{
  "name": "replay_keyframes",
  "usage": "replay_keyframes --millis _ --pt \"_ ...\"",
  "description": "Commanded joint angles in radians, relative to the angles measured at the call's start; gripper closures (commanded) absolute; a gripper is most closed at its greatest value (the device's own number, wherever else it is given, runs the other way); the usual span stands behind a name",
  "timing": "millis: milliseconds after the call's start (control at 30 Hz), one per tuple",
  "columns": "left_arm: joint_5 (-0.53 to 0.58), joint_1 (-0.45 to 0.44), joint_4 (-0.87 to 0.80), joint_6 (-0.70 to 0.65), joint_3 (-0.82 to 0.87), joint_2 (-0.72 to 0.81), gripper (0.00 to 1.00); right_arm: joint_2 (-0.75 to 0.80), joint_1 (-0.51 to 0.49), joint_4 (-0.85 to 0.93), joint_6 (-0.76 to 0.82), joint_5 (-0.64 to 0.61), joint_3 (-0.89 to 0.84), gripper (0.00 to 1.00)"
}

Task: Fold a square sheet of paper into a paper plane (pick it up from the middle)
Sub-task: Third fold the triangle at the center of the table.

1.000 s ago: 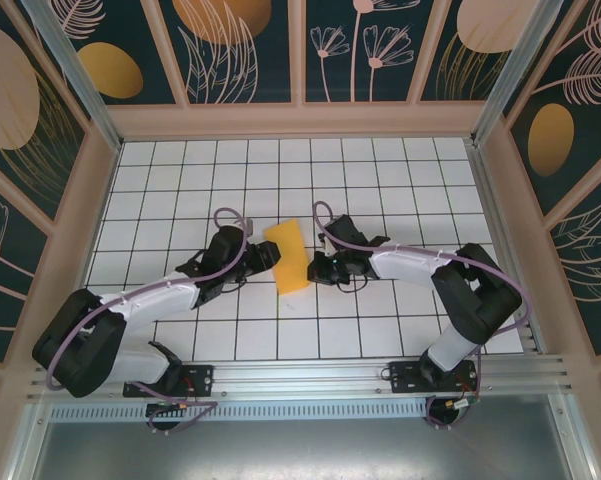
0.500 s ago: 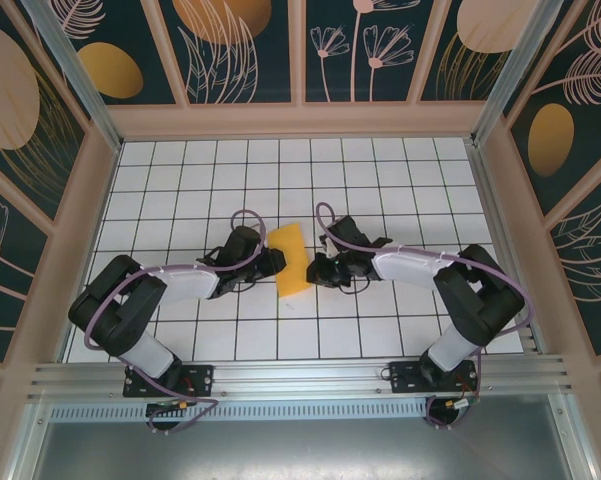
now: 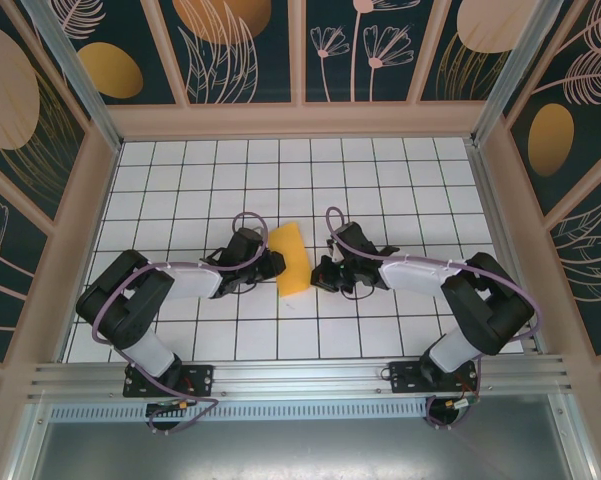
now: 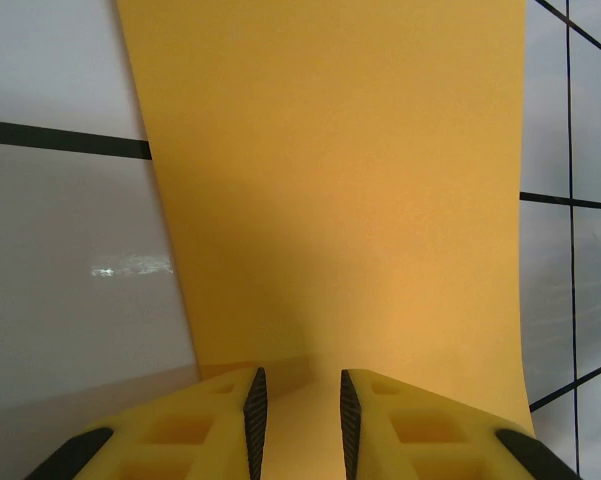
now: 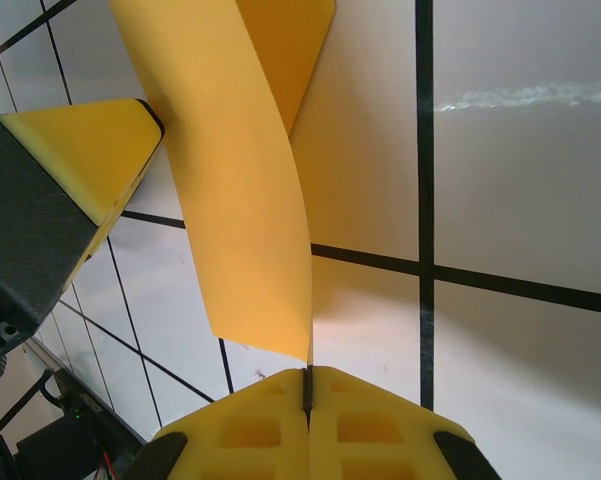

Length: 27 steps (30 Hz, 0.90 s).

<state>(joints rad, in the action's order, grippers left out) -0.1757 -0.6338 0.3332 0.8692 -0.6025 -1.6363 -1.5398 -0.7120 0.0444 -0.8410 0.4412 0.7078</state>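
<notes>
Your left gripper (image 4: 298, 398) has its jaws a narrow slit apart. Orange-yellow paper shows in that slit, but you cannot tell from the wrist camera whether the pads actually press on it. Your right gripper (image 5: 307, 388) has its jaws pressed together. The thin edge of the square sheet of paper (image 4: 330, 180) runs straight into the seam between them, so it reads as pinched there.

From above, your two grippers face each other across the sheet. The left one is at its left long edge and the right one at its right long edge, toward the near end.

The sheet is folded into a narrow strip and sits near the middle of the white tiled counter (image 4: 70, 280). Its long axis runs from the far side toward the arm bases, tilted slightly so the near end leans a little toward your right arm. Both ends are cut square.

In the right wrist view, one layer rises from the gripper as a curved flap standing off the counter, with a second layer behind it. A yellow-and-black finger of your left gripper sits just beside the flap.

In the left wrist view, the paper stretches away from the fingers as a broad smooth band over the black grid lines.
</notes>
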Motion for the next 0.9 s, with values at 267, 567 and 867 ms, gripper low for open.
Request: replay_keyframes --millis 267,567,867 --pt "0.147 0.023 -0.079 -0.073 -0.094 0.037 0.65 0.050 0.005 0.054 0.012 -0.042 0.017 0.99" --pt "0.170 0.040 -0.100 -0.096 -0.124 -0.071 0.73 0.044 0.005 0.035 0.025 -0.015 0.043 1.00" --pt "0.122 0.039 -0.100 -0.112 -0.144 -0.127 0.78 -0.040 -0.011 -0.027 0.059 0.021 0.139 1.00"
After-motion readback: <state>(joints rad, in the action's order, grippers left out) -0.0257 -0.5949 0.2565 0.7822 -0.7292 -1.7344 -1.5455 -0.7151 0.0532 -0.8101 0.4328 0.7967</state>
